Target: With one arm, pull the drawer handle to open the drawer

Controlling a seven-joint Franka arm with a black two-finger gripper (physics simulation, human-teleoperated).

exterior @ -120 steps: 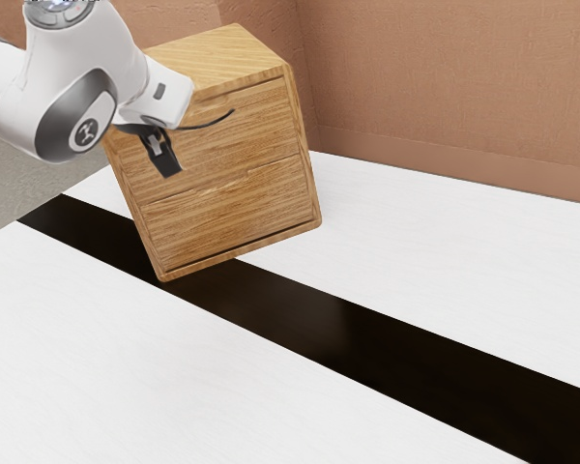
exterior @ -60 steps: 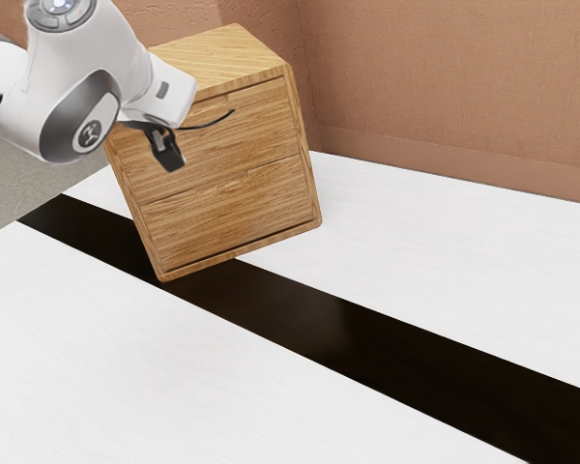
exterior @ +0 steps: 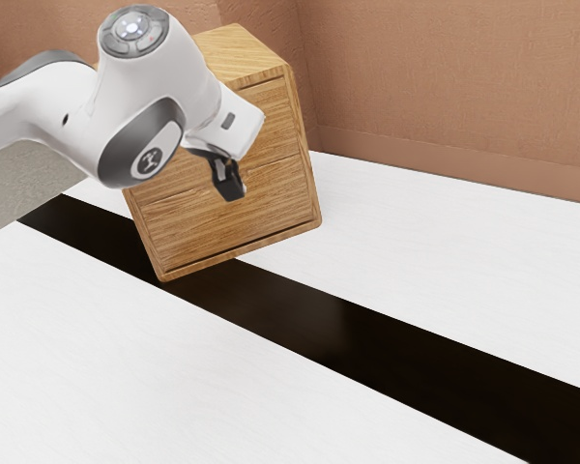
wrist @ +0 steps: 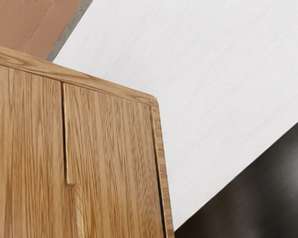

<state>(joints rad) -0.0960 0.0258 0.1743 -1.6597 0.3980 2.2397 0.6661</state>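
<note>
- Oak cabinet [exterior: 271, 208] stands close behind the claw [exterior: 228, 181], which hangs about level with the seam between its two drawers.
- Upper drawer [exterior: 275, 114] lies above and behind the claw; the arm hides its handle.
- I cannot tell how far the claw is open, and nothing seems to be held.

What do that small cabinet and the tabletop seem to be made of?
Cabinet: looks like light oak-like wood, matte, with streaky grain lines on every visible face; could be veneer. Tabletop: white, matte, with faint fine grain, perhaps painted or laminated wood. Its black stripe looks glossier, showing a soft sheen.
</note>
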